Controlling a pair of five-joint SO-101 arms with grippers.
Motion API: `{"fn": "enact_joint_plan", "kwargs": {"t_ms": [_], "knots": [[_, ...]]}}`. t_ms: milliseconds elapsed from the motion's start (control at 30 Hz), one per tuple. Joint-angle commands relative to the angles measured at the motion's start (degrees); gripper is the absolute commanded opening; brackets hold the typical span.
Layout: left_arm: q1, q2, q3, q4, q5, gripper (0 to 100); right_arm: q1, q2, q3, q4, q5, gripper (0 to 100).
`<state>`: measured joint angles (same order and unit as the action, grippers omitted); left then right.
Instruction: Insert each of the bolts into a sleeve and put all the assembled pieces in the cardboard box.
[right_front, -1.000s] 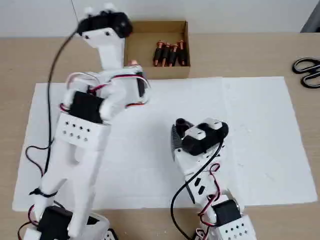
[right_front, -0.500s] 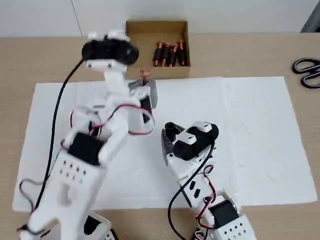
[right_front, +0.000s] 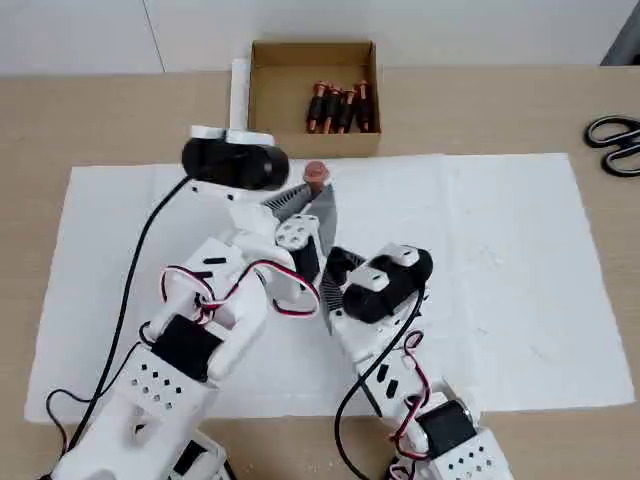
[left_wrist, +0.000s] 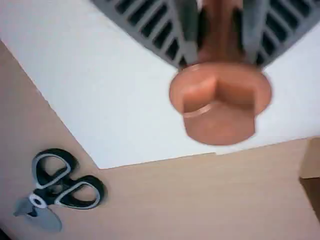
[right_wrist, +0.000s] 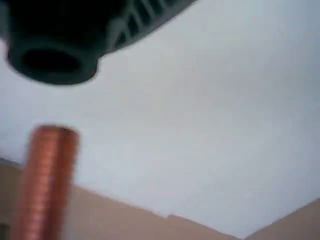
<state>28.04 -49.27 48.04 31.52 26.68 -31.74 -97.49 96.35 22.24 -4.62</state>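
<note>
Over the white sheet (right_front: 500, 280) mid-worktop (right_front: 480, 110), my left fingers (left_wrist: 150, 25) clench the bolt (left_wrist: 220, 100), head toward the far edge, thread pointing at the sleeve (right_wrist: 50, 57) clamped in my right fingers (right_wrist: 145, 17), its tip just beside the open mouth.

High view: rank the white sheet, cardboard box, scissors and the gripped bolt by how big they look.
1. white sheet
2. cardboard box
3. scissors, though cut off by the frame edge
4. bolt, mostly hidden in the left gripper
</note>
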Motion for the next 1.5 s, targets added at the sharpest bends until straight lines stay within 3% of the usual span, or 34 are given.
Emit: {"fn": "enact_joint_plan", "kwargs": {"t_ms": [0, 833, 1467], "knots": [[0.53, -1.49, -0.22, -1.76, 0.09, 0, -0.66, -0.31, 0.44, -1.36, -0.35, 0.4], [2.11, -1.76, 3.38, -1.41, 0.09, 0, -0.48, -0.31, 0.44, -1.36, -0.35, 0.4], [2.46, -1.85, 2.95, 9.05, -5.1, 0, -0.48, -0.31, 0.44, -1.36, -0.35, 0.4]]}}
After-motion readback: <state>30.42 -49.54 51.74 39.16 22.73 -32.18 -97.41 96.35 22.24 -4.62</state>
